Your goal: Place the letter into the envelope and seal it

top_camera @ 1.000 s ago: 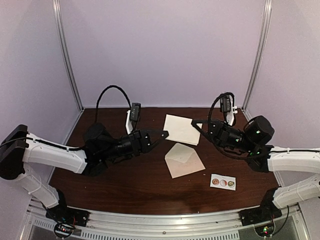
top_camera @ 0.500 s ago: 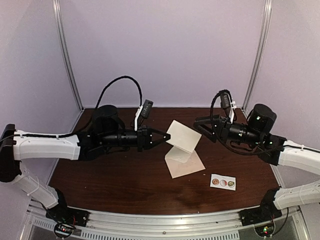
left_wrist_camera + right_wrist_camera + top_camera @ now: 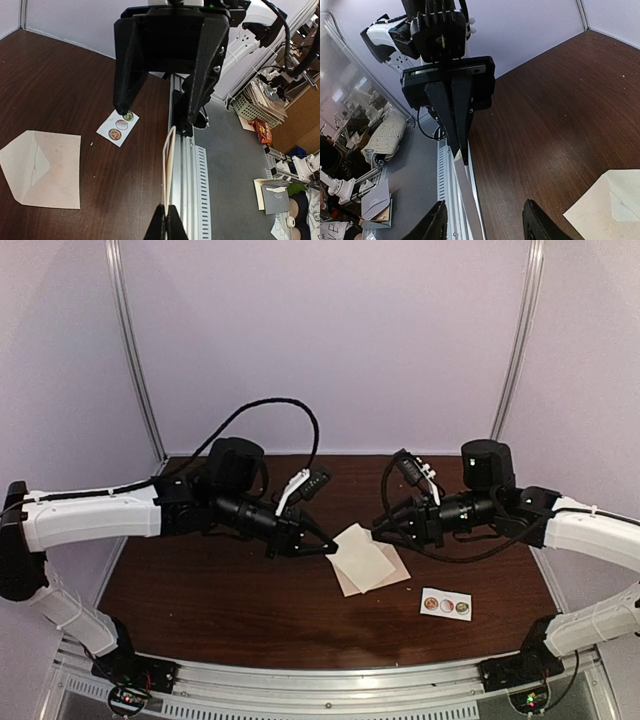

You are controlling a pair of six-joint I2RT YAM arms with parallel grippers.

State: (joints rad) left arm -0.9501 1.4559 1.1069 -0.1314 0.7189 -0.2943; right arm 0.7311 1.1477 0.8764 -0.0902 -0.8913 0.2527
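Pinching letter (image 3: 362, 555), left pincer (image 3: 328, 548), right pincer (image 3: 485, 205) spread

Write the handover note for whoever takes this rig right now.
Left gripper: shut on one corner of the letter, holding it off the table.
Right gripper: open, facing the letter's opposite edge, not gripping.
Envelope: flat on the table under the letter, flap open, nothing seen inside.
Sticker strip: on the table near the right arm, three stickers on it.
Done: letter picked up.
Left: slide the letter into the envelope, close the flap, seal it, probably with a sticker.
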